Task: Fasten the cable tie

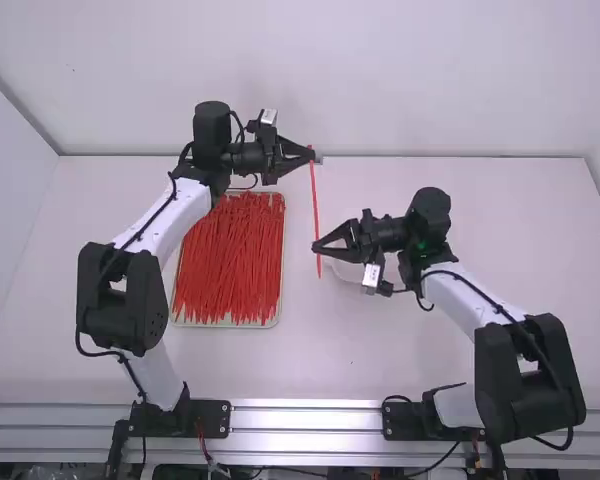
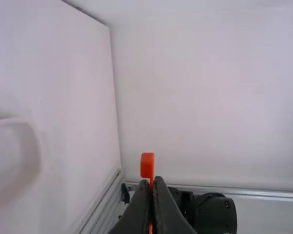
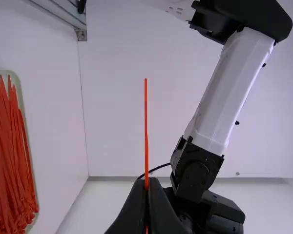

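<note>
I see a white table (image 1: 500, 210) w/ plain white walls (image 1: 380, 70) behind & at left, and an alu rail (image 1: 310, 415) along the near edge. Light's even, shadows soft.

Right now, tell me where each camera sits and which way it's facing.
High view: fixed above and behind the arms, facing forward and down at the table; both arms show, left claw and right claw gripping one red cable tie.
Left wrist view: on the left wrist, facing past its shut claw and the tie's head toward a metal rail.
Right wrist view: on the right wrist, facing along the tie toward the left arm and tie pile.
Shared: all three show the tie.
</note>
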Controlling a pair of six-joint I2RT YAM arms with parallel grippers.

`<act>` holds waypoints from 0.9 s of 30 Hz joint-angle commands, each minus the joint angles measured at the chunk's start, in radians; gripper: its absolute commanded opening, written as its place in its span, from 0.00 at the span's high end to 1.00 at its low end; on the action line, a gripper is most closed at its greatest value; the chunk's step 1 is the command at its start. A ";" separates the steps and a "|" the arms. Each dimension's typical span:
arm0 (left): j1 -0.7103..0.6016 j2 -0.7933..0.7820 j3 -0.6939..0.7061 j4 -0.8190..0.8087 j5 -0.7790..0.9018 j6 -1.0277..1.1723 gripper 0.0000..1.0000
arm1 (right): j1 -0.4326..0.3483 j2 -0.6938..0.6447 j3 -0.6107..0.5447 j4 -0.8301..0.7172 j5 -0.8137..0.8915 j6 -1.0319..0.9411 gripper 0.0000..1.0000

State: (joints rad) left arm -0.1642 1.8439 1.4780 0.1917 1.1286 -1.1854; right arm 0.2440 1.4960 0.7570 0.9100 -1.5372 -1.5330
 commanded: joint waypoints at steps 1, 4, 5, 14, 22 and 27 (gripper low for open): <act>-0.006 0.008 -0.013 0.000 0.003 0.015 0.98 | -0.002 0.002 -0.006 0.003 -0.010 0.011 1.00; -0.006 0.008 -0.013 0.000 0.003 0.015 0.98 | 0.002 0.002 -0.006 0.003 -0.010 0.011 1.00; -0.006 0.008 -0.013 0.001 0.003 0.014 0.98 | 0.002 0.002 -0.006 0.003 -0.010 0.011 1.00; -0.006 0.008 -0.013 0.000 0.003 0.014 0.98 | -0.004 0.002 -0.006 0.003 -0.003 0.011 0.98; -0.019 0.008 -0.013 0.000 -0.007 0.016 0.98 | 0.004 0.002 -0.006 0.003 0.027 0.010 0.94; -0.027 0.008 -0.013 -0.005 -0.015 0.030 0.98 | -0.005 0.002 -0.006 0.003 0.027 0.010 0.92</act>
State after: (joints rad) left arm -0.1814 1.8439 1.4776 0.1875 1.1130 -1.1782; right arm 0.2440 1.4960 0.7570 0.9100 -1.5093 -1.5314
